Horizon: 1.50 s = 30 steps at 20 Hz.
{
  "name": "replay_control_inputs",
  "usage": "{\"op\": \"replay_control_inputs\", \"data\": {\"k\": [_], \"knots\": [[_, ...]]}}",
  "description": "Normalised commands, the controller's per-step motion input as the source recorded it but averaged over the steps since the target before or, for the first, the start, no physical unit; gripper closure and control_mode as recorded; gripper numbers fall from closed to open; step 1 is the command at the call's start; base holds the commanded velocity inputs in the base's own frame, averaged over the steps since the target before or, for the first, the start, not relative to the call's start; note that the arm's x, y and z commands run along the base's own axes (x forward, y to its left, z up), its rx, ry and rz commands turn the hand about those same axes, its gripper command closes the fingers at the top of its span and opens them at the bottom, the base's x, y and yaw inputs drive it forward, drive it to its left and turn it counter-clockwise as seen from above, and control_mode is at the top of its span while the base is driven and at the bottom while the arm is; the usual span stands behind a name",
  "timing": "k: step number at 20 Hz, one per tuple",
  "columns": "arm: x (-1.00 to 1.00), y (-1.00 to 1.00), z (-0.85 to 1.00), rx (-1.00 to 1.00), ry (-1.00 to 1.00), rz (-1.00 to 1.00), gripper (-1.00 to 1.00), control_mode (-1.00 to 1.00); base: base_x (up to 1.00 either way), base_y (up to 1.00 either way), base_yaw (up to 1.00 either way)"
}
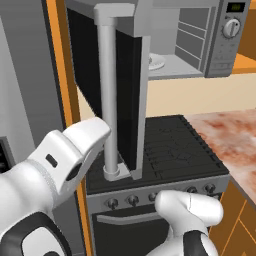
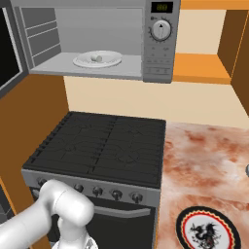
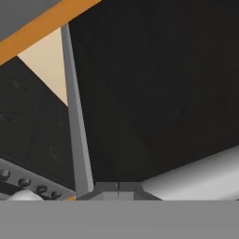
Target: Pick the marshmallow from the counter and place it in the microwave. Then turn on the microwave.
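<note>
The microwave (image 2: 158,53) hangs above the stove with its door (image 1: 127,95) swung wide open to the left. Inside it, on a round white plate (image 2: 80,61), lies the small off-white marshmallow (image 2: 98,58). Only the plate's edge (image 1: 156,62) shows past the door in the left base view. My white forearm reaches up beside the door's long grey bar handle (image 1: 106,90). The hand view looks close at the door's dark glass (image 3: 163,84), with the handle (image 3: 196,177) at lower right. My gripper (image 3: 119,189) is shut, holding nothing, close to the door. The mottled counter (image 2: 209,160) lies to the right.
A black stovetop with grates (image 2: 102,141) sits under the microwave, with a row of oven knobs (image 2: 116,194) on its front. A round black, red and white patterned plate (image 2: 206,228) rests on the counter's near right. An orange cabinet side (image 1: 62,75) stands left of the door.
</note>
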Motion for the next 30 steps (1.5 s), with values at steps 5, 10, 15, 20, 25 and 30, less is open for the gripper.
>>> {"op": "replay_control_inputs", "data": {"k": [5, 10, 15, 20, 25, 30], "knots": [[-0.01, -0.26, 0.01, -0.01, 0.02, 0.00, 1.00, -1.00, 0.00, 0.00, 0.00], [0.00, -0.24, 0.03, 0.00, 0.02, 0.00, 1.00, -1.00, 0.00, 0.00, 0.00], [0.00, -0.24, 0.00, 0.00, 0.02, 0.00, 1.00, -1.00, 0.00, 0.00, 0.00], [0.08, -0.22, 0.00, 0.00, 0.03, 0.00, 1.00, -1.00, 0.00, 0.00, 0.00], [0.10, -0.25, 0.00, 0.00, 0.03, 0.00, 1.00, -1.00, 0.00, 0.00, 0.00], [0.21, -0.24, 0.00, 0.00, 0.01, 0.00, 1.00, -1.00, 0.00, 0.00, 0.00]]}}
